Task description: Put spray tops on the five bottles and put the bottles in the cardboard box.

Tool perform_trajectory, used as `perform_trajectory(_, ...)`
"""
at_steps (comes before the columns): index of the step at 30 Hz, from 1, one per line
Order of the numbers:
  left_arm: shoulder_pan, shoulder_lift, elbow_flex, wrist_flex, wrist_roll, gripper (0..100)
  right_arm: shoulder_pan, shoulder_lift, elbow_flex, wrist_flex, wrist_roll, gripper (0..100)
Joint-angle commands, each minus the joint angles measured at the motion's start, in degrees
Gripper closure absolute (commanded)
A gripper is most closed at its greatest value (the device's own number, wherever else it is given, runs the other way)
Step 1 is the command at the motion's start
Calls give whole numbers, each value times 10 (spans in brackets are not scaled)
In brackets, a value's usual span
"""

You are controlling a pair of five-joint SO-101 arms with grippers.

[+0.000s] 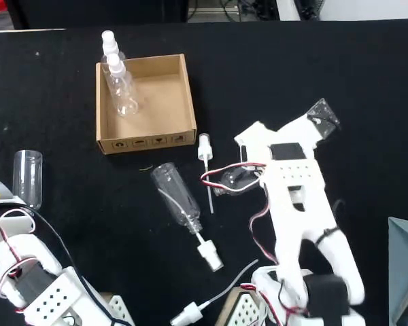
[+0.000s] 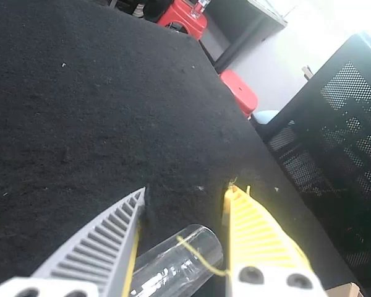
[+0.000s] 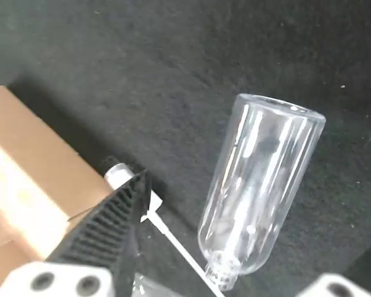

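1. Done so far: the cardboard box (image 1: 163,109) holds two finished units. One capped bottle (image 1: 124,92) lies on its floor, and a corner bottle (image 1: 111,46), also capped, leans at its far corner.
2. Left to do: a lying bottle (image 1: 177,195) rests on the black table (image 1: 326,68) in front of the box. A spray top (image 1: 209,257) sits at its neck, but I cannot tell whether it is seated.
3. A loose spray top (image 1: 205,146) lies just beside the box's near corner, its tube running alongside the lying bottle. A second spray top (image 1: 188,314) lies near the arm bases.
4. My judgement is that the task is under half complete. Capping and boxing are outstanding for every bottle outside the box.
5. Left gripper (image 2: 185,201): the jaws are clamped on a clear bottle (image 2: 173,263), held at the table's left side, well apart from the box. Its neck end is hidden, so I cannot tell whether it is capped.
6. Right gripper (image 1: 226,182): the jaws are spread wide and carry nothing. It hangs over another lying bottle and just beside the loose spray top's tube — I cannot confirm contact with either.
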Motion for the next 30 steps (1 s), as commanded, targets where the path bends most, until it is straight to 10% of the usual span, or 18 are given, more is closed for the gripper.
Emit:
perform_trajectory(1,-2,-8,15,4,-1,815,14,-52,-12,28,7,528)
perform_trajectory(30,-1,-8,15,6,-1,814,15,-129,-196,416,355,528)
